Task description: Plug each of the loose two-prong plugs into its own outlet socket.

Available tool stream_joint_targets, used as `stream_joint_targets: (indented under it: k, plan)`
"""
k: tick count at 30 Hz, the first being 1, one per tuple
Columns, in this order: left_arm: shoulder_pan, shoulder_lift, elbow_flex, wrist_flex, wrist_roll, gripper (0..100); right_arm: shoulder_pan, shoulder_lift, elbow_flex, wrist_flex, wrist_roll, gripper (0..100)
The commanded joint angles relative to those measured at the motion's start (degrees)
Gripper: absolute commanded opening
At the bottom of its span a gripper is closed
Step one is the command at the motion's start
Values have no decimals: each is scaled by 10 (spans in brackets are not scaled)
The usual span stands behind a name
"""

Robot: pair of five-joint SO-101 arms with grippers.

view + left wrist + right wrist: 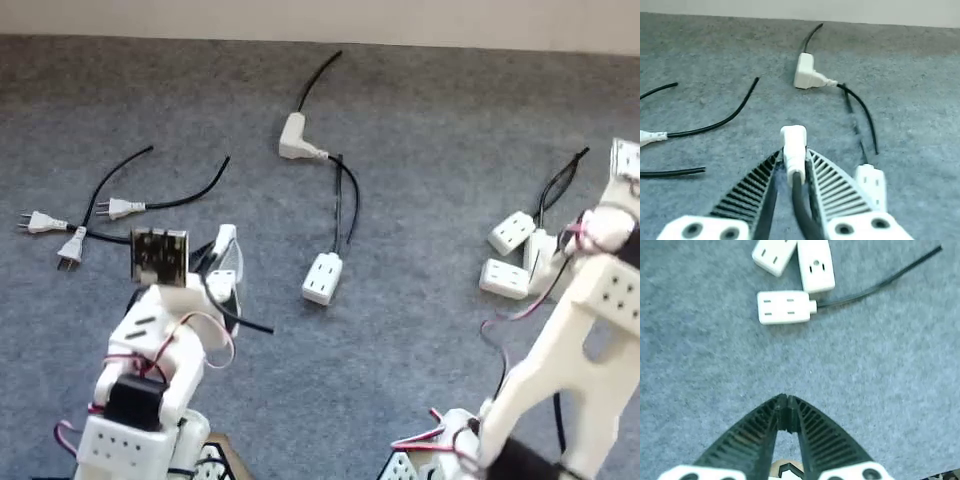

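One white plug (pixel 793 144) sits gripped in left jaws; right jaws pressed together

High cam hangs overhead, looking down and forward across the grey carpet (pixel 430 150); left wrist cam skims low, facing forward, sharing the angled white plug (pixel 805 72); right wrist cam points steeply down, close, sharing the socket cluster (pixel 785 307).

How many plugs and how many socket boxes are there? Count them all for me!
Loose plugs: 3
Held plug in the left end effector: 1
Plugged-in plug: 1
Socket blocks: 5
Total: 10
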Motion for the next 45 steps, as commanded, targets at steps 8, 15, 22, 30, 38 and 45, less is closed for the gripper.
stream_joint_targets:
  k: [8, 15, 22, 30, 38, 45]
  plan:
    - [12, 589, -478, 69, 79, 7, 10, -277, 364, -162, 5, 8]
    - [23, 822, -770, 279, 236, 8, 8, -431, 556, -221, 7, 12]
    - [98, 858, -843, 479, 403, 8, 10, -415, 577, -223, 61, 10]
    - [139, 865, -804, 508, 655, 8, 11, -322, 610, -283, 58, 9]
    - [180, 865, -667, 360, 777, 7, 26, -296, 707, -377, 57, 8]
    - [240, 865, -583, 185, 782, 7, 27, -295, 713, -402, 39, 8]
